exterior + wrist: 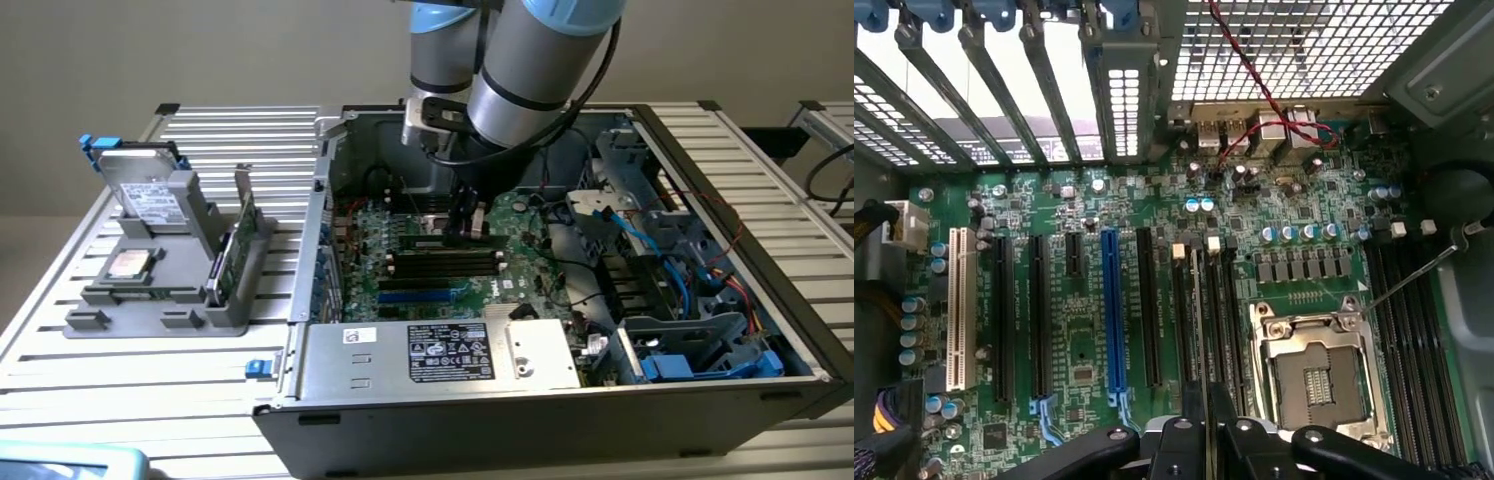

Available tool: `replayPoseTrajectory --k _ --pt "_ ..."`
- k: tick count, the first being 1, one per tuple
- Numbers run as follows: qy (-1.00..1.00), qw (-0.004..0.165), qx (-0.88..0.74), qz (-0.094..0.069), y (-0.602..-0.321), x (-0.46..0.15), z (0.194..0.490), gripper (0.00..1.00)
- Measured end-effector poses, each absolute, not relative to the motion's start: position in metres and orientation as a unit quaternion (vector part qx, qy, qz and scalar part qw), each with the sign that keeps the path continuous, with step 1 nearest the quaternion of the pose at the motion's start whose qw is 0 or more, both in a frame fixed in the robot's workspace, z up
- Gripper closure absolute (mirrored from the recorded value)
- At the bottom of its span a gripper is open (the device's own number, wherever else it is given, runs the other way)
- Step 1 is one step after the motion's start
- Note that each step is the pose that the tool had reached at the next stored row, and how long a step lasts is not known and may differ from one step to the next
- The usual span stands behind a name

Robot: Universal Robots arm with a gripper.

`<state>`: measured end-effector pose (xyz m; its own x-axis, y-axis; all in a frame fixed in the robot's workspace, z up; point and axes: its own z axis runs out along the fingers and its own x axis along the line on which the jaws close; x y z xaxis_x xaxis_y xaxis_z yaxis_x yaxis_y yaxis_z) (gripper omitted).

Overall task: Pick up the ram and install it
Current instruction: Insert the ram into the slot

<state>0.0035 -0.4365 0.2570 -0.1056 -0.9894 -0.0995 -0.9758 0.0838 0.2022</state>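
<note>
Step in hand: fitting ram into computer.
Fingers [467,228] almost shut, low inside computer case [534,430], just above black slots [441,262].
Thin ram [1202,320] seems pinched between them, edge-on.
Second green stick [227,255] stands in grey holder [147,300], exterior view's left.
Move needs stick lined up with slot, straight push.

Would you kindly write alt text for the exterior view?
A robot arm reaches down into an open computer case, its pincer low over the green motherboard. On the exterior view's left, a grey fixture holds a hard drive and a processor chip.
</note>
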Motion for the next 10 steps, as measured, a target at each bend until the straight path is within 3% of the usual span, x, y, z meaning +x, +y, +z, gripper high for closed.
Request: replayPoseTrajectory --k 7,10 --pt "-0.722 0.040 0.684 -0.101 -0.4355 0.0036 0.2536 0.85" --pt "-0.715 0.035 0.692 -0.094 -0.4324 0.0031 0.2521 0.85"
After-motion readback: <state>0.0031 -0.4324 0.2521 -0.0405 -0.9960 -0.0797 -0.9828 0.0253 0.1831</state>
